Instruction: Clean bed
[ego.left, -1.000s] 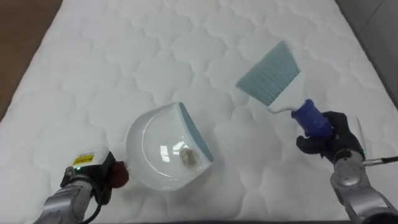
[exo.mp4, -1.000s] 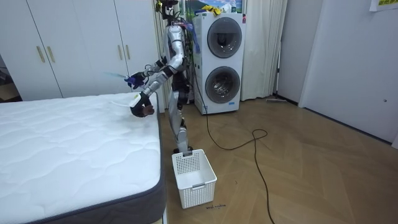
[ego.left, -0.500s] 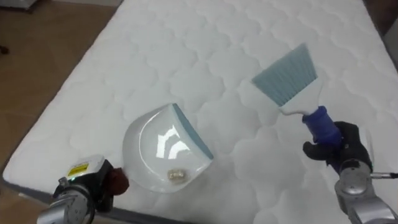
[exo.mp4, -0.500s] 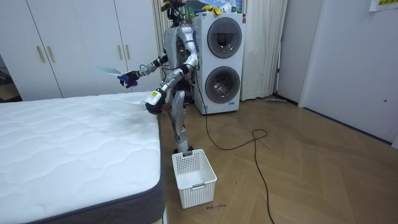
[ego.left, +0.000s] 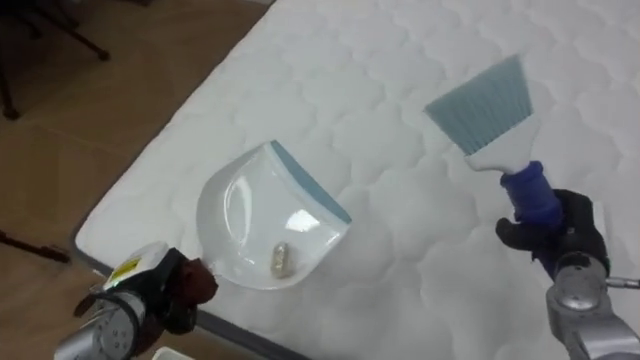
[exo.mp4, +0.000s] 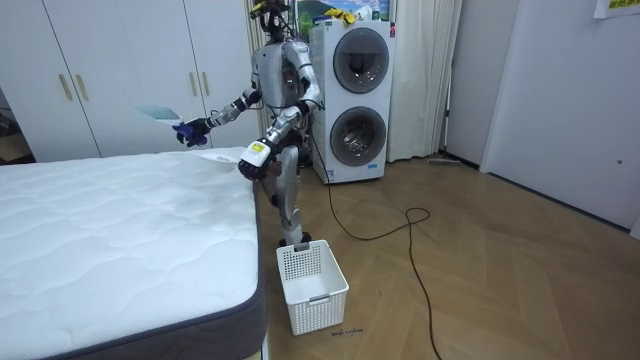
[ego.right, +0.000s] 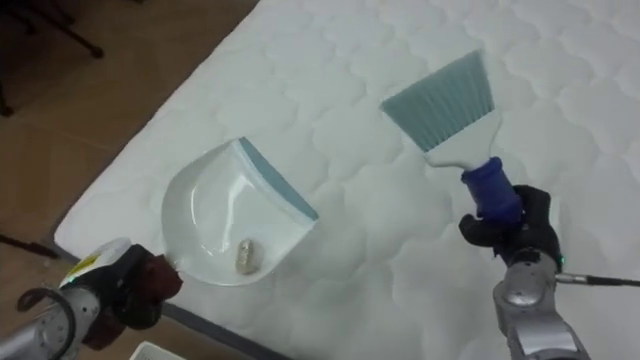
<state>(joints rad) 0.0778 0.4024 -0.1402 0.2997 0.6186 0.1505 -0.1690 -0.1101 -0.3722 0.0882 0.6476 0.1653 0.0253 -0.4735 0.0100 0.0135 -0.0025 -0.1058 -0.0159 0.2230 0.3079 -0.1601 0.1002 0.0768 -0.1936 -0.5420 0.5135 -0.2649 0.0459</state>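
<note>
Left eye view: left hand (ego.left: 178, 292) clenched on the handle of a white dustpan (ego.left: 250, 215), held over the mattress near the edge by the wooden floor (ego.left: 90, 110). A small pale scrap (ego.left: 281, 258) lies in the pan near the handle end. Right hand (ego.left: 553, 232) wrapped round the blue handle of a brush (ego.left: 488, 108), bristles pointing away, lifted above the mattress. Room view: robot stands at the bed corner, white basket (exo.mp4: 312, 285) on the floor beside it, stacked washing machines (exo.mp4: 355, 90) behind.

Open white quilted mattress (ego.left: 380, 60) stretches between the white round dustpan (ego.left: 255, 225), held above it, and the blue-handled brush (ego.left: 482, 105). A white slatted basket (exo.mp4: 320, 298) stands on the wooden floor (exo.mp4: 480, 280) by its corner.
</note>
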